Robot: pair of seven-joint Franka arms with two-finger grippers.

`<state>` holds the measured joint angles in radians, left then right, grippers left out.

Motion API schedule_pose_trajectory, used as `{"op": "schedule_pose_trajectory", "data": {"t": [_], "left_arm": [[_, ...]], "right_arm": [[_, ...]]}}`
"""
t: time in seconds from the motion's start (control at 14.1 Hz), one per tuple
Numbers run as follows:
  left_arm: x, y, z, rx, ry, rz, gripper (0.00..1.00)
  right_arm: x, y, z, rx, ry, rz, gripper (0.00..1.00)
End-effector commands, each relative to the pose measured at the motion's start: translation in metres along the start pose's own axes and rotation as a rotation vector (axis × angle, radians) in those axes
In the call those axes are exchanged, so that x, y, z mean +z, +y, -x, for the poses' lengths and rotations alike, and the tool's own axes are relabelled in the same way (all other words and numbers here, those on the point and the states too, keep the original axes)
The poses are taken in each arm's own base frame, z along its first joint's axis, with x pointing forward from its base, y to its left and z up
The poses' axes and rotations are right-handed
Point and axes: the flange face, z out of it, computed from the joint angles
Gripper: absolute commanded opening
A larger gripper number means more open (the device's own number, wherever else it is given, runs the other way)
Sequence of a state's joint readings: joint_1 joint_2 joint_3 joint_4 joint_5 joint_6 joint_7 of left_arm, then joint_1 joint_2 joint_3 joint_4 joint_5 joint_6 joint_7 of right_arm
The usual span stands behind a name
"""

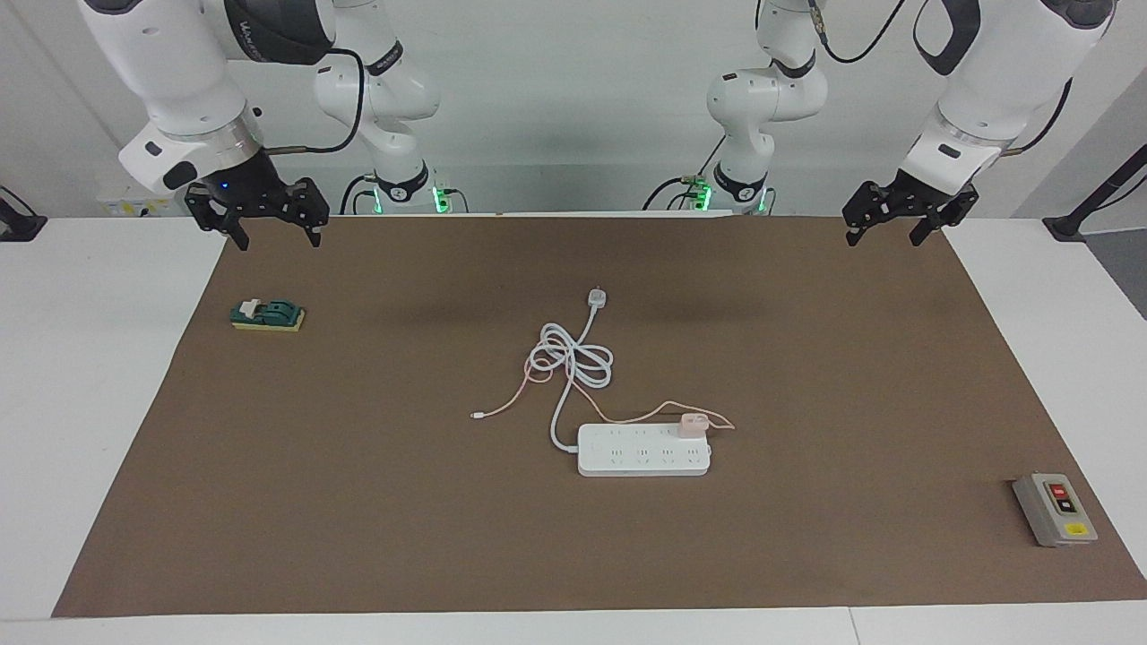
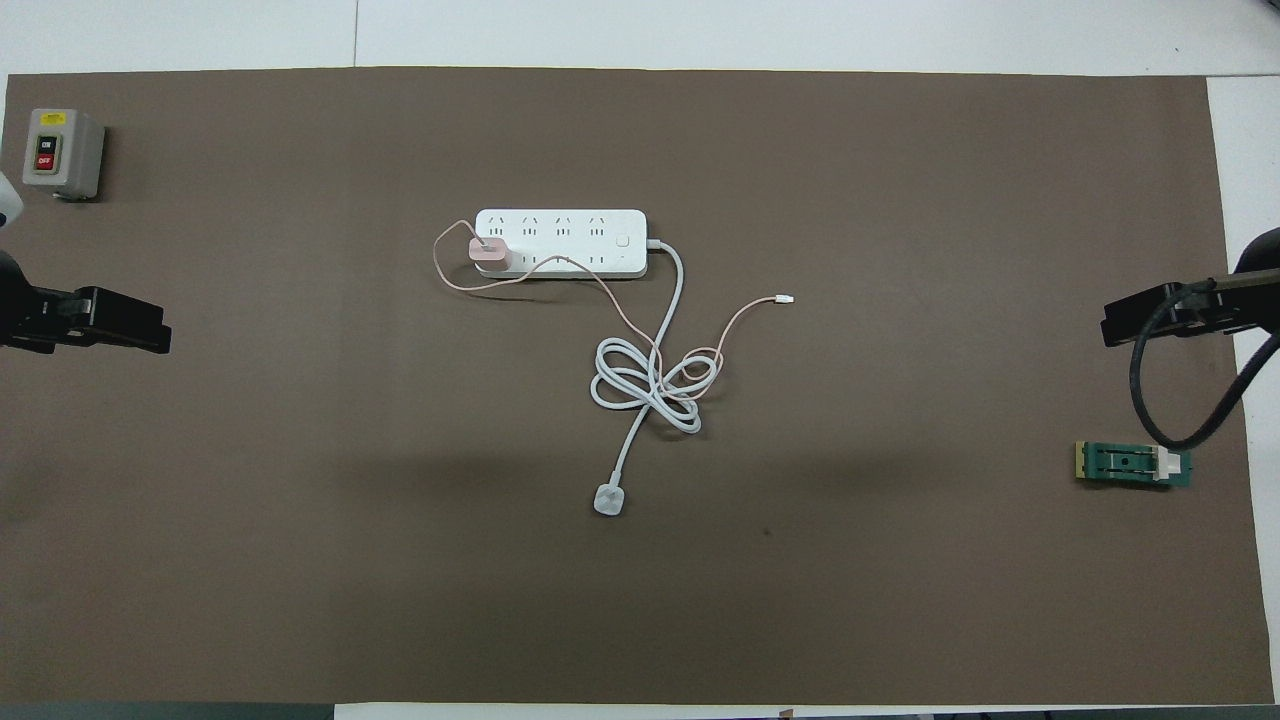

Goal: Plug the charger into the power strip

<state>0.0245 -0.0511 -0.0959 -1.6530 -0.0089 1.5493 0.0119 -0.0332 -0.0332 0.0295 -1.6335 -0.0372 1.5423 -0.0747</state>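
A robotics lab: two white robot arms mounted at the edge of a white desk covered by a plain brown mat, bare pale walls, and test pieces laid out, a grey button box and a green switch block.

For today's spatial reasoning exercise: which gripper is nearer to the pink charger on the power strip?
Left. The charger sits at the power strip's end toward the left arm. The left gripper hangs open over that end of the mat; the right gripper hangs open over the mat's other end.
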Motion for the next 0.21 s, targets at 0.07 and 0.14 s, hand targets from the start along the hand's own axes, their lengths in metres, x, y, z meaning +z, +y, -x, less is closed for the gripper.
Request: {"op": "schedule_pose_trajectory", "data": {"t": [0.07,0.14], "left_arm": [[-0.0048,0.003,0.0071,-0.009,-0.003,-0.01,1.0],[-0.0057,0.003,0.0069,-0.008,0.0,-0.01,1.0]], "right_arm": [[-0.0036,0.0002,0.004,-0.024,0.01,0.003,1.0],[-0.0036,0.0002,0.004,-0.024,0.01,0.003,1.0]]}}
